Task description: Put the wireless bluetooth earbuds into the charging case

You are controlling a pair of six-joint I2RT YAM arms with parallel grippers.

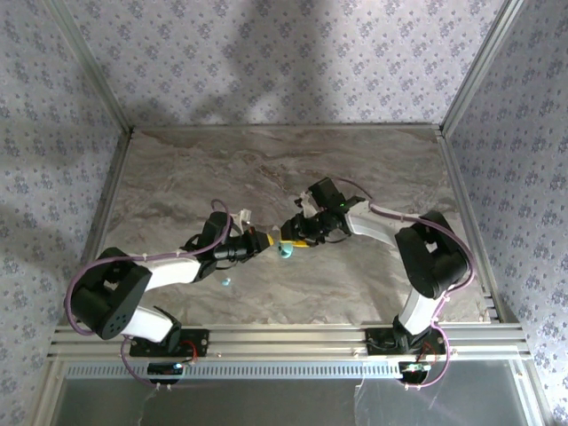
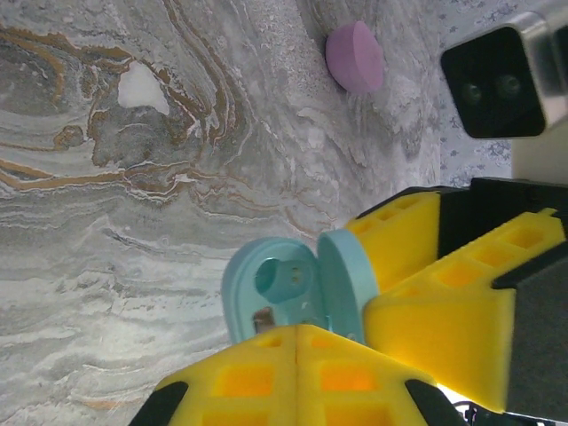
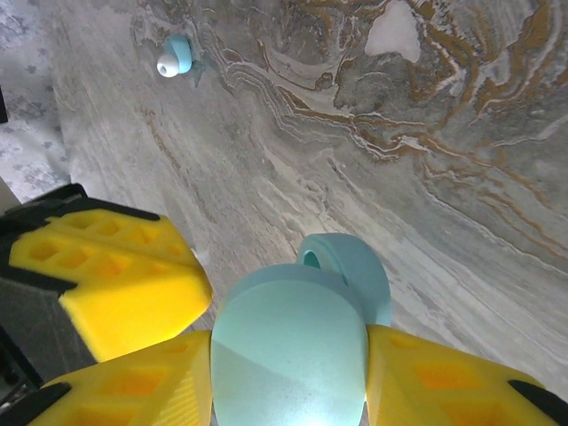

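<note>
One light-blue glossy plastic earbud lies loose on the marbled table, unseated; right gripper clamps the open light-blue oval charging case; left gripper, jaws pressed together at its mouth, contents indiscernible.

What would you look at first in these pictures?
The open light blue charging case in the middle of the table grabs the eye. The yellow right gripper clamps it, while the left gripper, shut, sits right at its open half. A tiny blue earbud lies alone on the marble table, and a pink case sits farther off.
</note>
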